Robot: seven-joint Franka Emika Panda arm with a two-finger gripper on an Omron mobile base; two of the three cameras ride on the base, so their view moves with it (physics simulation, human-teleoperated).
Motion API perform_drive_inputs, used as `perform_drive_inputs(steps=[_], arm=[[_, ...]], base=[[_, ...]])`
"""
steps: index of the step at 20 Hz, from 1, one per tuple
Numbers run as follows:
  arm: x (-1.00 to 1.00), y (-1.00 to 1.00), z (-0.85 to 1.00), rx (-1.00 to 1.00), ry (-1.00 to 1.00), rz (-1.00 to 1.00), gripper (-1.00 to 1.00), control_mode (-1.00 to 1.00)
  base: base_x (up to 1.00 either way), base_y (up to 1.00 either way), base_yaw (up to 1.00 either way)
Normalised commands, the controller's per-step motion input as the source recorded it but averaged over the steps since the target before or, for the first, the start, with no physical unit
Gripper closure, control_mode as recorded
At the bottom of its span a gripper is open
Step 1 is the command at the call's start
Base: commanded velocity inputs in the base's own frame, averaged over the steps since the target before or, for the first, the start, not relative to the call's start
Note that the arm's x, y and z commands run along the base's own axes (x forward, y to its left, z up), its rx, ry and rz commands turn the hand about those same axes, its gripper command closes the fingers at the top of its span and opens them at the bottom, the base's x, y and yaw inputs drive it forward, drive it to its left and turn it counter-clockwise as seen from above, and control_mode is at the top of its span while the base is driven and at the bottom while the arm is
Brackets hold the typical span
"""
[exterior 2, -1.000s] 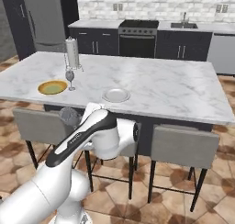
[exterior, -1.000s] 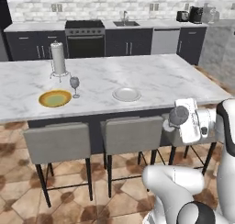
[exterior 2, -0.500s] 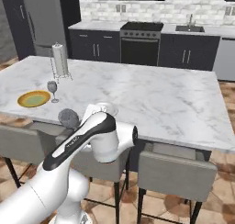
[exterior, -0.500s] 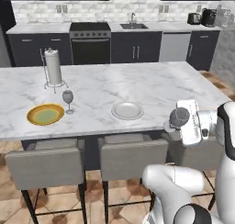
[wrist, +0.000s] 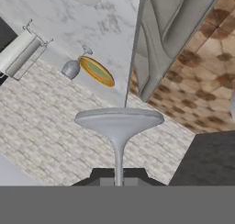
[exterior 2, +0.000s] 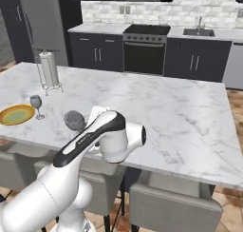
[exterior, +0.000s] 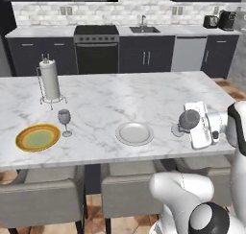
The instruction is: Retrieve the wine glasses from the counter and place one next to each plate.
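My gripper [exterior: 186, 126] is shut on the stem of a wine glass [exterior: 188, 119], held tilted over the island's near right edge, to the right of the white-grey plate [exterior: 134, 133]. In the hand view the held wine glass's round foot [wrist: 118, 119] stands just past my gripper [wrist: 118, 181]. Seen from the right base, its bowl [exterior 2: 73, 120] sticks out left of my hand. A second wine glass [exterior: 64, 121] stands upright just right of the yellow-orange plate [exterior: 37, 137]. The counter [exterior: 144, 31] with its sink runs along the back wall.
A paper-towel roll [exterior: 49, 82] on a wire stand sits at the island's back left. Grey stools [exterior: 129, 192] are tucked under the island's near edge. A dark stove [exterior: 96, 48] stands under the counter. Brown floor tiles show beside the stools.
The base has driven, so both base views have shifted and the island now lies closer. The held wine glass stays in my shut gripper.
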Motion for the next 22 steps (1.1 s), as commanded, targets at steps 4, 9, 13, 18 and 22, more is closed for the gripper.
perform_drive_inputs(steps=[4,9,13,18,22], arm=[[0.0,0.0,0.0,0.0,0.0,0.0,1.0,1.0],[0.0,0.0,0.0,0.0,0.0,0.0,1.0,1.0],[0.0,0.0,0.0,0.0,0.0,0.0,1.0,1.0],[0.0,0.0,0.0,0.0,0.0,0.0,1.0,1.0],[0.0,0.0,0.0,0.0,0.0,0.0,1.0,1.0]], base=[[0.88,0.03,-0.08],[0.59,0.06,-0.2],[0.41,0.05,-0.31],[0.41,0.06,-0.14],[0.24,0.06,0.0]])
